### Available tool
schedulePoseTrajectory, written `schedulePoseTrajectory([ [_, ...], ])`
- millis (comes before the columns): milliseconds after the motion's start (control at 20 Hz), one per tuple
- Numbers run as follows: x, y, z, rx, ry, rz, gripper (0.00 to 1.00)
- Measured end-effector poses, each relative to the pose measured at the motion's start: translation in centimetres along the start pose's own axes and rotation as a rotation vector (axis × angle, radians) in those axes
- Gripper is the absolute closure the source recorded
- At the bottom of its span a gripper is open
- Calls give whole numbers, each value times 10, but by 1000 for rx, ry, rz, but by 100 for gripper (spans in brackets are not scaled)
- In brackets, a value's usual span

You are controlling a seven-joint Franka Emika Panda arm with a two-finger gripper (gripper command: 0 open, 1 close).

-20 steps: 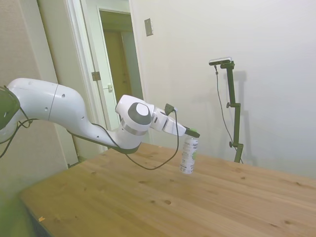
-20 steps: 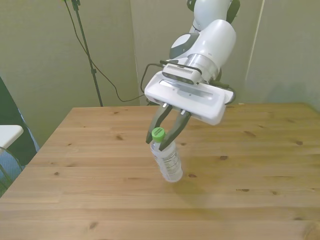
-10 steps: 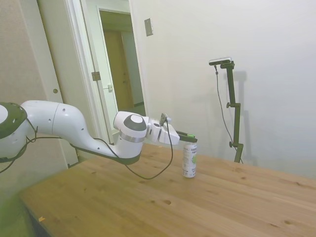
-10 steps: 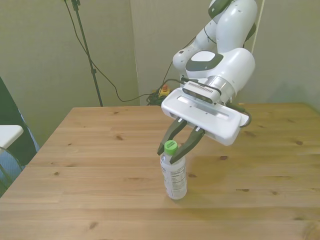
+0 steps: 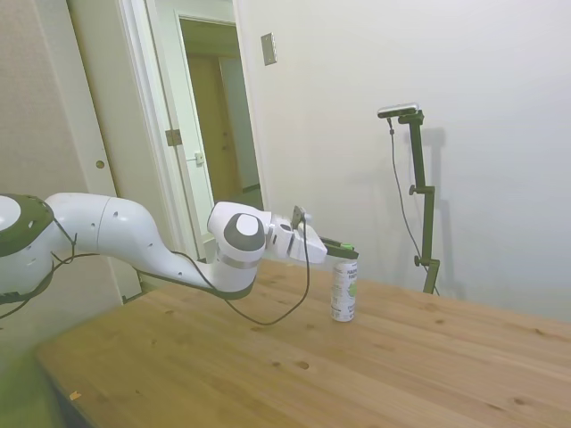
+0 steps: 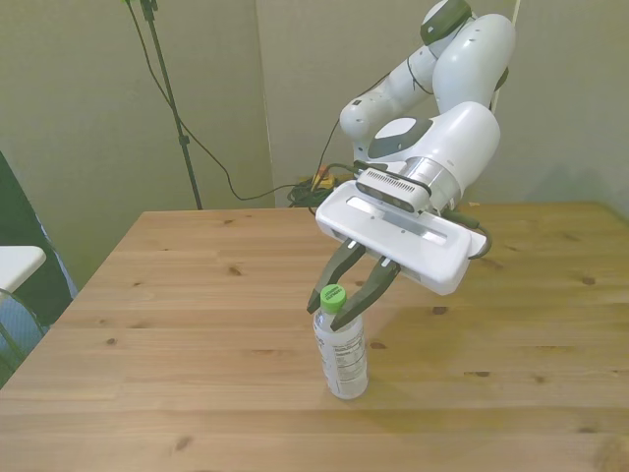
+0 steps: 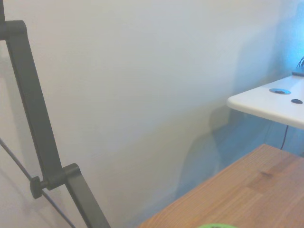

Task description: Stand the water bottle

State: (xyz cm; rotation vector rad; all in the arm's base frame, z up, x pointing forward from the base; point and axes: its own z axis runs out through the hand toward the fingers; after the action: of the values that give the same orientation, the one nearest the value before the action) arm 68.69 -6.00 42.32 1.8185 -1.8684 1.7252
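Observation:
The water bottle is a small clear plastic bottle with a green cap and a white printed label. It stands upright on the wooden table, near the middle toward the front edge. My gripper reaches down at a slant from behind, and its two dark fingers close on the green cap from both sides. In the side view the gripper comes in almost level at the top of the bottle. In the wrist view only a sliver of the green cap shows.
A white tabletop sits beyond the table's edge on the front view's left. A black cable hangs in a loop under my wrist. In the side view, a wall stands close behind the table and a doorway lies behind the arm.
A second ago the bottle hung tilted with its base off the wood. The arm has lowered and levelled out, and the bottle now stands straight on the table, still held at the cap.

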Motion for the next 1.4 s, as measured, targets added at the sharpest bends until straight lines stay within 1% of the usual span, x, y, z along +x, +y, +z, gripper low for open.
schedulePoseTrajectory([
  [550, 3, 2, -7, -10, -15, -14, 0],
  [700, 15, -4, -16, -1, -17, -21, 0],
  [850, 42, -13, -32, 10, -37, -21, 0],
  [1050, 84, -20, -59, 19, -110, -35, 0],
  [1150, 99, -19, -72, 6, -169, -57, 0],
  [1300, 110, -15, -84, -21, -273, -118, 0],
  [1400, 106, -12, -89, -36, -343, -166, 0],
])
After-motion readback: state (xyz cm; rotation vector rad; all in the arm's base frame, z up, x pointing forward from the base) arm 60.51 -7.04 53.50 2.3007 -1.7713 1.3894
